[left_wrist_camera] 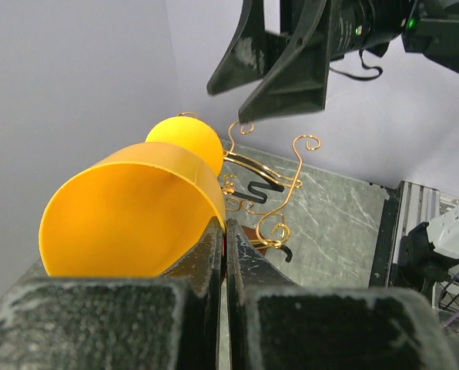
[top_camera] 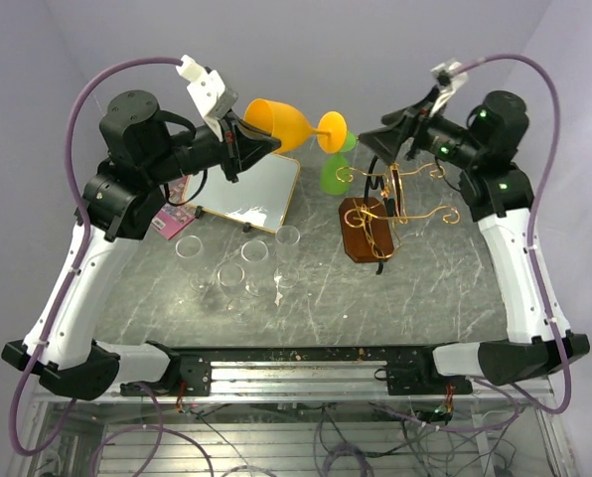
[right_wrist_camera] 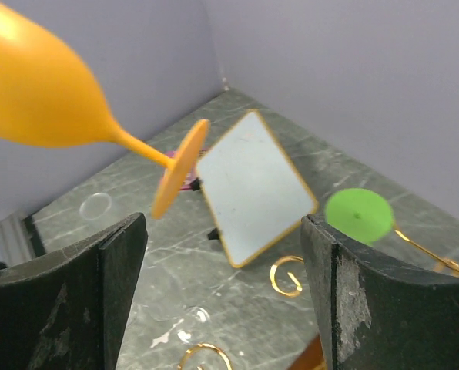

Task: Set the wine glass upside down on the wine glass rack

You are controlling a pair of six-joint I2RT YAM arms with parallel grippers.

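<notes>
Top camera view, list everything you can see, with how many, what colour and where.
orange wine glass: one, orange, in the air on its side, left of the rack
green wine glass: one, green, hanging foot-up on the rack's far-left side
wine glass rack: one, gold wire on a brown wooden base, right of centre
framed board: one, white, propped up left of the rack
small glasses: several, clear, in front of the board
flat card: one, pink, partly under the left arm
table: one, dark grey marbled
left pincer: black, shut on the orange wine glass's rim
right pincer: black, open, above the rack
</notes>
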